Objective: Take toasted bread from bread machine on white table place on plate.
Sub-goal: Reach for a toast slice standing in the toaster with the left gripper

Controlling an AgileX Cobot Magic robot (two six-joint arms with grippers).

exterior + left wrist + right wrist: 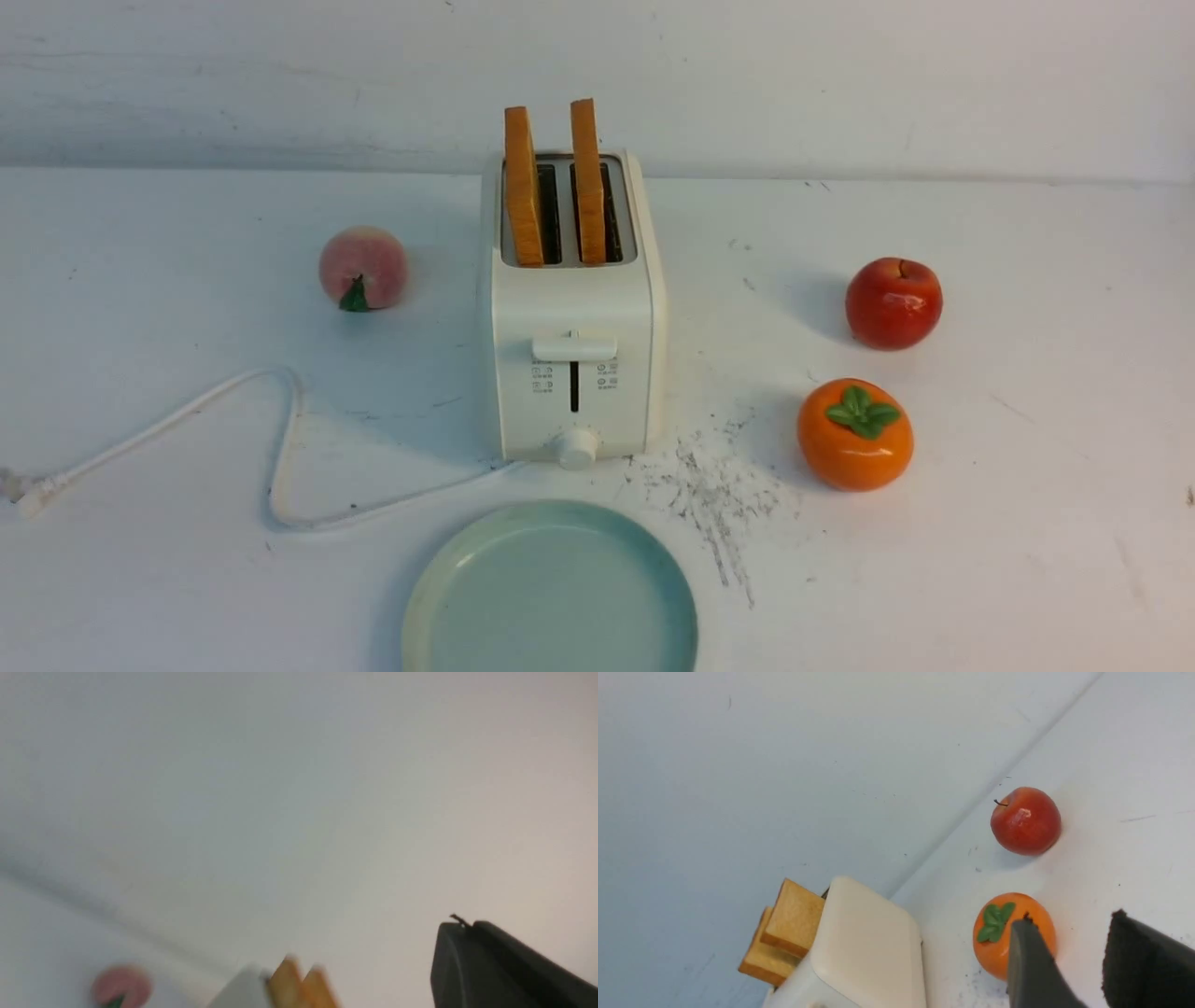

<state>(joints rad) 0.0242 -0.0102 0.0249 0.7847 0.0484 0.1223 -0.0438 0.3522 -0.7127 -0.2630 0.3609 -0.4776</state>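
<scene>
The front camera looked forward and slightly down across the table (1027, 560) from the near side, far enough back to hold the toaster (571, 373) at frame centre, the wall (840, 75) along the top and the plate (551, 597) cut by the bottom edge. The left wrist camera was blurred and aimed mostly at the wall, sharing with the front view only the toast (299, 987), a toaster corner and the peach (121, 987). The right wrist camera, rolled askew, sat closer on the apple (1026, 821) side, sharing toaster, toast, apple and persimmon (994, 938).
</scene>
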